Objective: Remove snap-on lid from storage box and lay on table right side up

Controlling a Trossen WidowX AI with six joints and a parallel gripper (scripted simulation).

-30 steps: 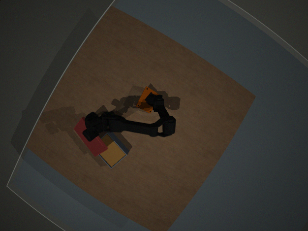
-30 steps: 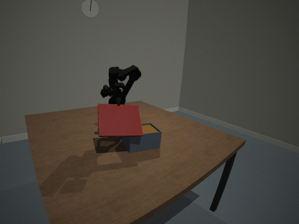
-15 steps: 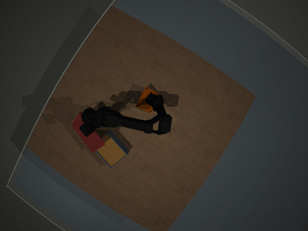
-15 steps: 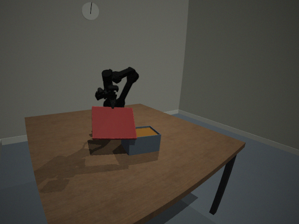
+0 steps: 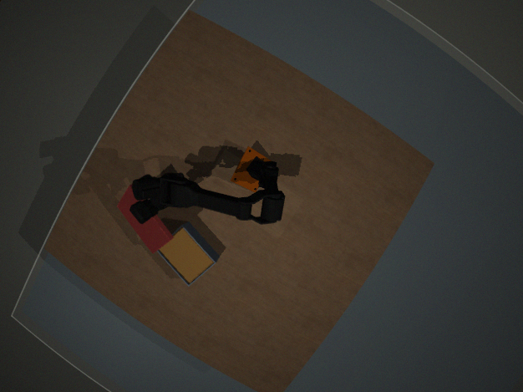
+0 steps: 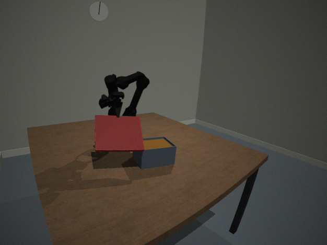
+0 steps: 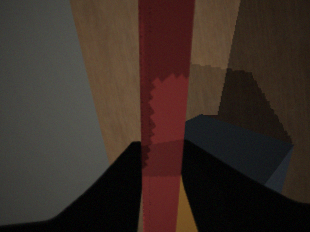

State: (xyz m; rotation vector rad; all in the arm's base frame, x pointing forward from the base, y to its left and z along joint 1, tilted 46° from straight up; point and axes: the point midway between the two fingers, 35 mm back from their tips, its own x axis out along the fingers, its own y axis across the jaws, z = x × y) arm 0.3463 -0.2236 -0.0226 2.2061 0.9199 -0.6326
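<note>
The red lid point(image 5: 150, 232) point(image 6: 118, 134) point(image 7: 167, 107) is off the box and hangs steeply tilted above the table, its outer face toward the exterior camera. My gripper point(image 6: 118, 116) point(image 7: 159, 148) is shut on the lid's upper edge, one finger on each side. The blue-grey storage box point(image 5: 204, 242) point(image 6: 158, 157) point(image 7: 235, 144) stands upright and open on the table, with an orange-yellow inside. The lid is beside the box, and its lower corner overlaps the box's near corner in the exterior view. Whether they touch is unclear.
The brown wooden table point(image 5: 283, 304) point(image 6: 109, 209) carries the box. An orange plate point(image 5: 243, 180) with dark holes lies at the arm's base. One table edge runs to the left of the lid in the top view. A round clock point(image 6: 98, 11) hangs on the wall.
</note>
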